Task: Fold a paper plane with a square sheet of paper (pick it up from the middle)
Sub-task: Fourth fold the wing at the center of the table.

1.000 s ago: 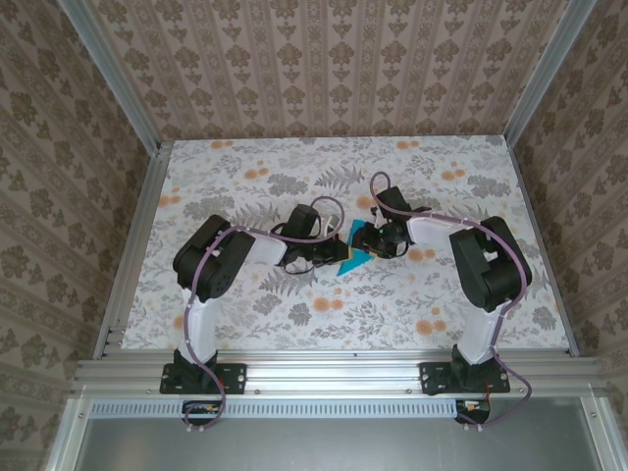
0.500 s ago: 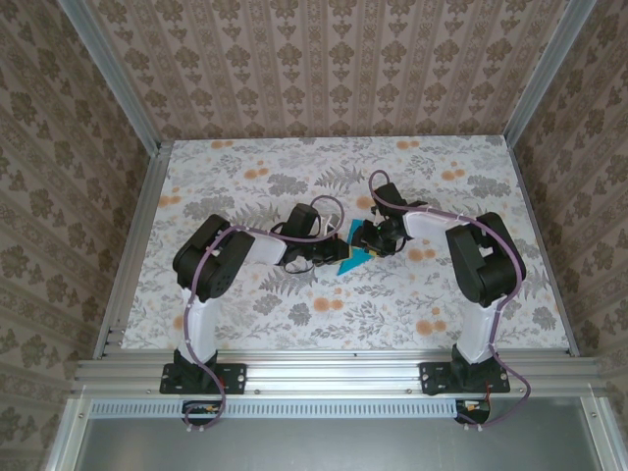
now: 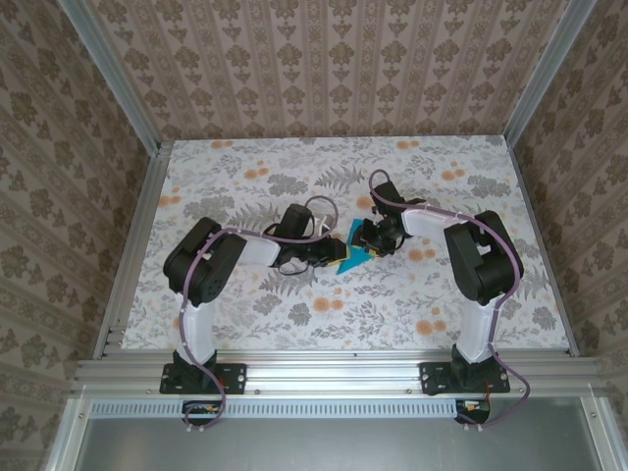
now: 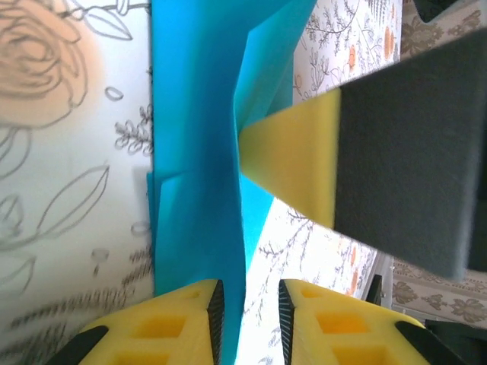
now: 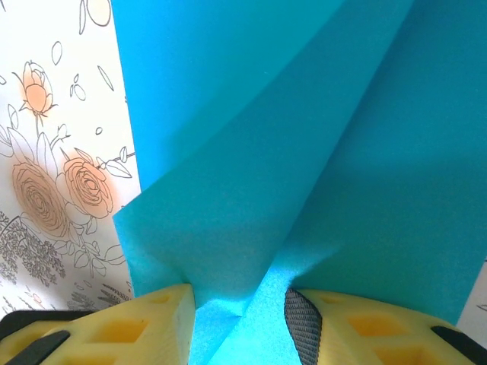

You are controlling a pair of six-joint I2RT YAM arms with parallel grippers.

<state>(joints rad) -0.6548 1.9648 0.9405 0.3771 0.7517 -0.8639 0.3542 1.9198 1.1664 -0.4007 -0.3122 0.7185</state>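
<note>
Top view, left side: left gripper (image 3: 319, 253) low over the floral table (image 3: 245, 177). Its yellow fingertips show at the sheet's left edge.

Left wrist view: the yellow pads stand slightly apart around the lower edge of the sheet of paper (image 4: 194, 152). There is a bright gap between the paper and the right-hand pad, so this is not a pinch.

Centre: the teal sheet lies creased and pointed between the two grippers. Most of it is covered from above.

Right: the right gripper (image 3: 365, 238) is down on the sheet's far side. In the right wrist view its pads stand well apart, with creased paper between them. The paper runs off the frame's top and right edges, so its outline is hard to make out.

Against a second ago: the left jaws were pressed together and have since eased apart. The left elbow has swung outward to the left and the right elbow has drawn slightly inward. The sheet is in the same spot.
</note>
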